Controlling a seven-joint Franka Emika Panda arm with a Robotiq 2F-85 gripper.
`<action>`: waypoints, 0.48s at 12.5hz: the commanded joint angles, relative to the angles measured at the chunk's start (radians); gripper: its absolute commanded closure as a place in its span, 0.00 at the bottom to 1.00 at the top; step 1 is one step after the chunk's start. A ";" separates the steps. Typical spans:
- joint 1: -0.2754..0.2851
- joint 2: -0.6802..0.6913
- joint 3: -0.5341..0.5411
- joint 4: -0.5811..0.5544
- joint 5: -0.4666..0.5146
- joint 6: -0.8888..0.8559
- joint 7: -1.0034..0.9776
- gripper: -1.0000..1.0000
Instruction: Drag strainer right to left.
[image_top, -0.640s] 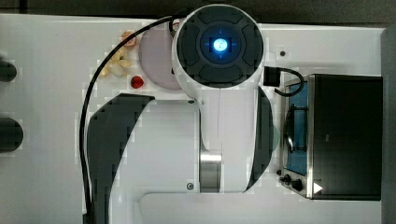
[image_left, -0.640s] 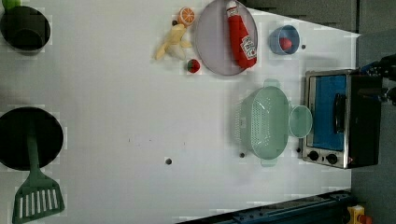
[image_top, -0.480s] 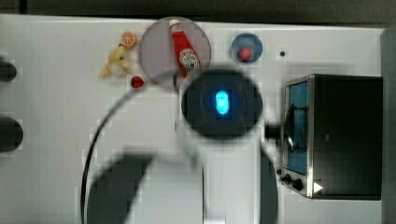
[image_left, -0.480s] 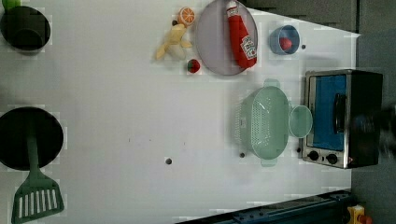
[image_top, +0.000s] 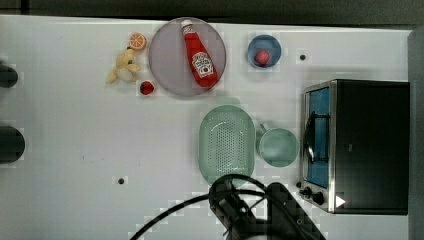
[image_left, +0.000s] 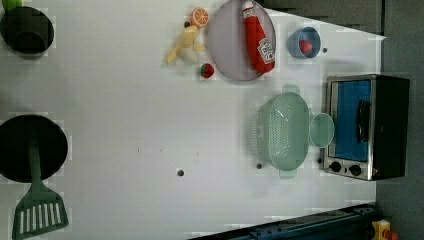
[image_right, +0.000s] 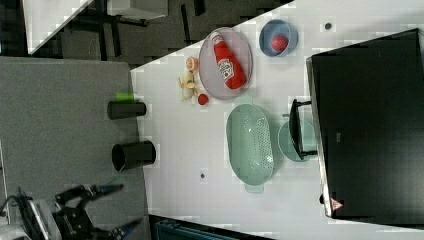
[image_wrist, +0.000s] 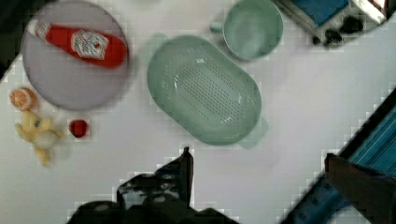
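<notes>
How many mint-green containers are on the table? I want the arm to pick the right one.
2: the oblong strainer mid-table, and the round mug between it and the toaster oven.

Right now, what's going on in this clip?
A single robot arm is set to work on the mint-green strainer, but nothing is held yet. Its gripper hangs open above the table, apart from the strainer, in the wrist view. The strainer sits flat between the grey plate with the ketchup bottle and the green mug, which stands beside the toaster oven.
</notes>
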 joint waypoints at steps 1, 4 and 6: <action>0.009 0.192 0.020 -0.163 0.004 0.119 0.063 0.00; 0.009 0.300 0.022 -0.282 0.004 0.385 0.188 0.00; 0.009 0.386 0.032 -0.337 0.004 0.562 0.311 0.00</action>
